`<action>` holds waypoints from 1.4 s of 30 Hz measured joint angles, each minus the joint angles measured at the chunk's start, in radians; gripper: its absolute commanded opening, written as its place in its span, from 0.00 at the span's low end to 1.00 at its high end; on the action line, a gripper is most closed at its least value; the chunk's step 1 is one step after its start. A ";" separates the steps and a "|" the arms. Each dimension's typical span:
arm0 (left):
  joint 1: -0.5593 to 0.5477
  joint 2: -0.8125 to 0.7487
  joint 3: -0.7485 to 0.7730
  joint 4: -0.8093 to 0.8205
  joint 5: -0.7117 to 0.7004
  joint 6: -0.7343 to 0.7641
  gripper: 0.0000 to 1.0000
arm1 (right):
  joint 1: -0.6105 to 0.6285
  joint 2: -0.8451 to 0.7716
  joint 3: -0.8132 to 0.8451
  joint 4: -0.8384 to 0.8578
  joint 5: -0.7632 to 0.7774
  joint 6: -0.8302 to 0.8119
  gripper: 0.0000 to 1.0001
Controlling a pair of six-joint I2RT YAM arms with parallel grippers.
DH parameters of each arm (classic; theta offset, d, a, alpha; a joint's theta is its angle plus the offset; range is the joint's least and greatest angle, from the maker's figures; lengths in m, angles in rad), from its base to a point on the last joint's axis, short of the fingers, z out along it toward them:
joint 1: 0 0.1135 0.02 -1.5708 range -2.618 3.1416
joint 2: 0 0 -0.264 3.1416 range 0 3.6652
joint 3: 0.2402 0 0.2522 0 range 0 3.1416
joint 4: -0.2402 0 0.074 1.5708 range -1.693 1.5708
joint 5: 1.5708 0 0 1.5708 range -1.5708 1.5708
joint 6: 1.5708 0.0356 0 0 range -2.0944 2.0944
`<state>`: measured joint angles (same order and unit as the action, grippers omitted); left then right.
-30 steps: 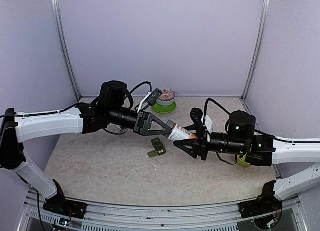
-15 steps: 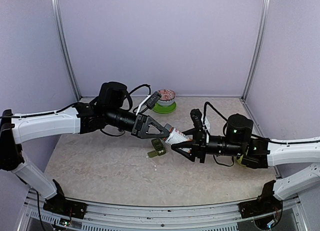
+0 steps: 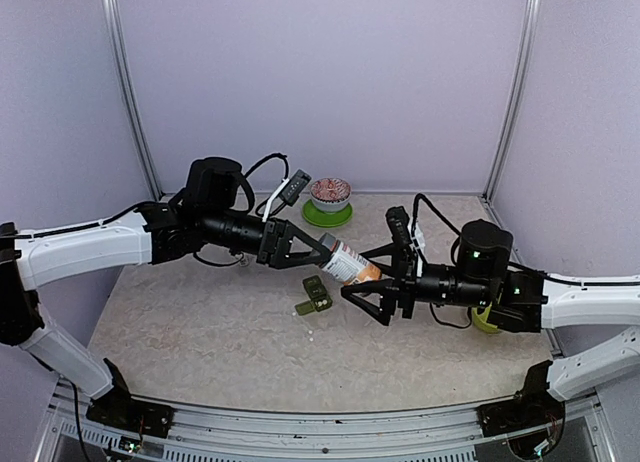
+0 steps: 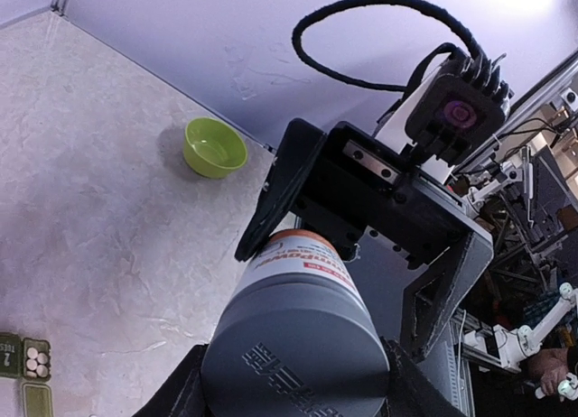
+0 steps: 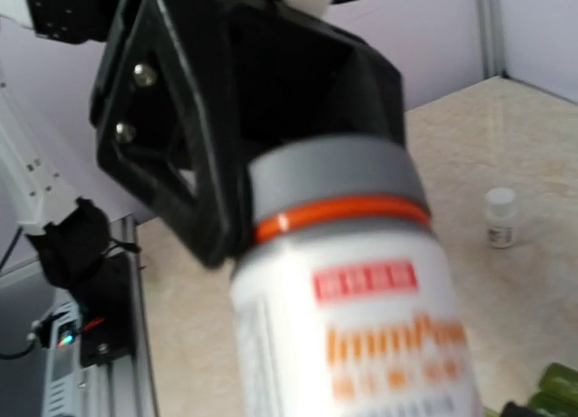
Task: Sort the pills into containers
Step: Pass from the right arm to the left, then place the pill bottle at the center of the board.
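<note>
Left fingers are clamped on the bottle at its grey-capped end, holding it in mid-air. Right fingers stand spread wide at its other end. On the tabletop, at 7 o'clock from the bottle, lie the containers, with pills in one open compartment.

Robotics lab cell: lilac panels on aluminium posts enclose a marbled desk; 2 arms bolted at its edge.
</note>
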<state>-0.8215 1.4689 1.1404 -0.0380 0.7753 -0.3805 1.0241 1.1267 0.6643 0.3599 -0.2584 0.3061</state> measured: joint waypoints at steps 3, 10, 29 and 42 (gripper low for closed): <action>0.022 -0.010 0.000 -0.007 -0.022 0.004 0.36 | -0.009 -0.014 0.008 -0.026 0.032 -0.021 1.00; 0.100 -0.007 0.041 -0.157 -0.214 0.075 0.36 | -0.026 -0.040 0.014 -0.127 0.154 -0.064 1.00; 0.182 0.237 0.256 -0.430 -0.655 0.238 0.36 | -0.043 -0.029 0.009 -0.228 0.306 -0.076 1.00; 0.233 0.414 0.394 -0.502 -0.782 0.286 0.36 | -0.043 -0.029 -0.035 -0.228 0.305 -0.060 1.00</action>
<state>-0.5888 1.8832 1.5345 -0.5396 -0.0067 -0.0940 0.9810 1.0977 0.6296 0.1322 0.0463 0.2459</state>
